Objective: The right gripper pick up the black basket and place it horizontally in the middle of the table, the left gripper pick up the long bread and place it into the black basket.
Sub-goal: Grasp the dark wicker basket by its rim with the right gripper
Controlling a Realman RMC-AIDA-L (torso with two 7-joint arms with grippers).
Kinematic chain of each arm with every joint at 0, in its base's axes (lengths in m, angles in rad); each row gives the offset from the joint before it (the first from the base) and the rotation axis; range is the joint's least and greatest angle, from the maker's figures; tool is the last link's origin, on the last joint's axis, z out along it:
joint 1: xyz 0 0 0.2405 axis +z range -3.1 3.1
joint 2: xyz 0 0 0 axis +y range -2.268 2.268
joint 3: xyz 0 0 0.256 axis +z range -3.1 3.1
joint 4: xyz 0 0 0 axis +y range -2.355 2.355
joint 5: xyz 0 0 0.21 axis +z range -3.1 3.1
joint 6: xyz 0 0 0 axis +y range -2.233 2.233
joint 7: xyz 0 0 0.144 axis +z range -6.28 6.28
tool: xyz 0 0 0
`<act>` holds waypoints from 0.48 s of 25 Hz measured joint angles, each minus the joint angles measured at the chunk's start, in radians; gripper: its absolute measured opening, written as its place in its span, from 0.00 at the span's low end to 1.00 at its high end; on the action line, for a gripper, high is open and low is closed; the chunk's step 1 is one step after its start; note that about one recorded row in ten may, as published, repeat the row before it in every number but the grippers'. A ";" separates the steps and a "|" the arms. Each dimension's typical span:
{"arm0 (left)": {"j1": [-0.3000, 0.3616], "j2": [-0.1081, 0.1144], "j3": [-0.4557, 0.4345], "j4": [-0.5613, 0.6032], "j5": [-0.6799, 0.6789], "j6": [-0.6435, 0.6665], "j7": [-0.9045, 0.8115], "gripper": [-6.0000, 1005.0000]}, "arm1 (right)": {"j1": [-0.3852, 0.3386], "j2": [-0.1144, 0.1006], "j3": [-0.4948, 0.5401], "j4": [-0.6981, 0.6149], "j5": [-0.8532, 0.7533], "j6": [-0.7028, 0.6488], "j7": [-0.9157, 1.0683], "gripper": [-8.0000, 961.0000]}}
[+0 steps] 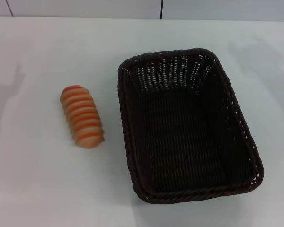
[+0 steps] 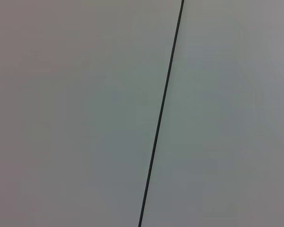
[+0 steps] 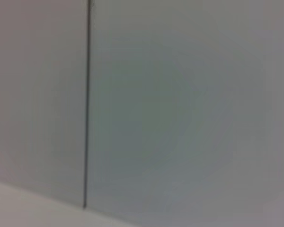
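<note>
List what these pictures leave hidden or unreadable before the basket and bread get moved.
- Both grippers: in no view. The head view shows only the table, the bread and the basket; neither arm reaches into it.
- Left and right wrist views: only a plain pale surface with a dark seam, so where each arm is cannot be told.
- Bread underside: hidden against the table.
- Basket's outer near wall: hidden by its own rim.

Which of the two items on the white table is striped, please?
The small oblong orange loaf with cream stripes, left of the dark woven wicker basket, which is plain and empty.
</note>
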 joint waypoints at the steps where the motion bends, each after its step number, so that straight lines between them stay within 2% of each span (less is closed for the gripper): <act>1: 0.003 0.000 0.000 0.000 0.000 0.006 -0.003 0.84 | 0.017 0.000 0.002 -0.008 -0.001 0.048 0.012 0.76; 4: 0.014 0.001 -0.004 -0.001 0.000 0.025 -0.031 0.84 | 0.077 -0.001 0.005 -0.031 0.000 0.214 0.048 0.76; 5: 0.014 0.001 -0.004 -0.001 0.000 0.025 -0.031 0.84 | 0.077 -0.001 0.005 -0.031 0.000 0.214 0.048 0.76; 9: 0.022 0.004 -0.011 -0.002 0.000 0.028 -0.053 0.84 | 0.143 0.003 -0.002 -0.035 0.030 0.382 0.088 0.76; 12: 0.023 0.005 -0.012 -0.002 0.000 0.029 -0.054 0.84 | 0.150 0.003 -0.002 -0.035 0.061 0.420 0.111 0.76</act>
